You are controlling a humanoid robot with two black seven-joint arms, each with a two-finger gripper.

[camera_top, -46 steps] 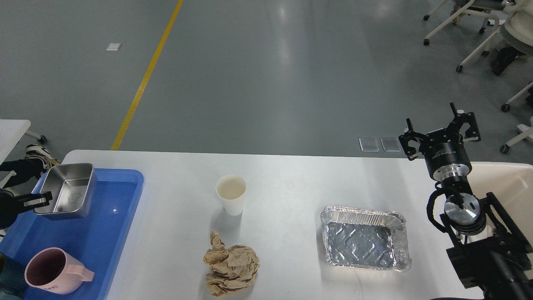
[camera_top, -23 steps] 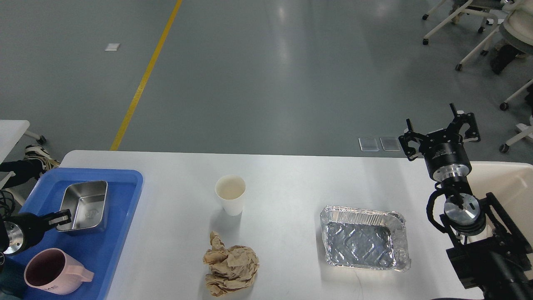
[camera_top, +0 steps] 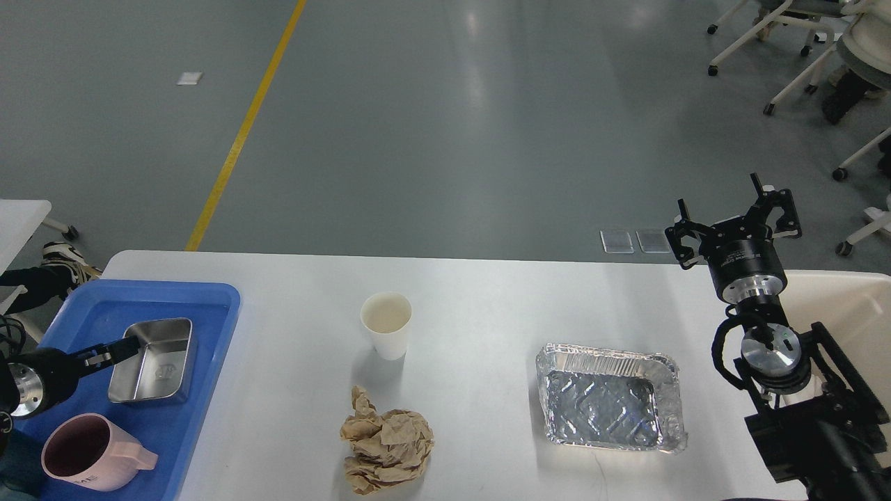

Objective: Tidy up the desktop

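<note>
The white desktop [camera_top: 487, 306] carries a white paper cup [camera_top: 386, 324], a crumpled brown paper ball [camera_top: 386, 442] and an empty foil tray [camera_top: 610, 398]. At its left end lies a blue tray [camera_top: 217, 327] with a steel box [camera_top: 154, 362] and a pink mug [camera_top: 85, 454] in it. My left gripper [camera_top: 120, 346] is shut on the steel box's left rim, and the box rests on the tray floor. Over the table's far right edge, my right gripper [camera_top: 735, 210] is raised and open, with nothing in it.
A cream bin [camera_top: 850, 306] stands off the table's right end, behind my right arm. Office chairs [camera_top: 835, 49] are at the far right on the grey floor. A yellow line [camera_top: 243, 125] runs across the floor at the left.
My left gripper has brought the steel box down from above the tray's back left onto the tray floor and slid it right and nearer. The right arm has stayed still.
</note>
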